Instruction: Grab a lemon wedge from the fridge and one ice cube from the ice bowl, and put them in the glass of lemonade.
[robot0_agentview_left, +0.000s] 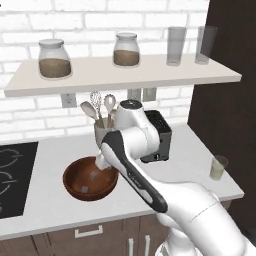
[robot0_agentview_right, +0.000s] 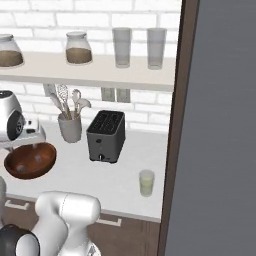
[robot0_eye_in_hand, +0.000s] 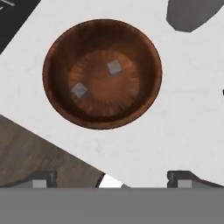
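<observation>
Pincer (robot0_eye_in_hand: 111, 179) wide open, arm bent over ice bowl (robot0_eye_in_hand: 57, 48)

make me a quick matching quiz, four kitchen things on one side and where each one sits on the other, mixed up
Things:
1. ice cubes
2. glass of lemonade
3. two jars
4. toaster

Places:
A. on the wall shelf
B. near the counter's front edge, beside the fridge
C. inside the ice bowl
D. on the counter next to the utensil crock

Pairs: 1-C, 2-B, 3-A, 4-D
</observation>
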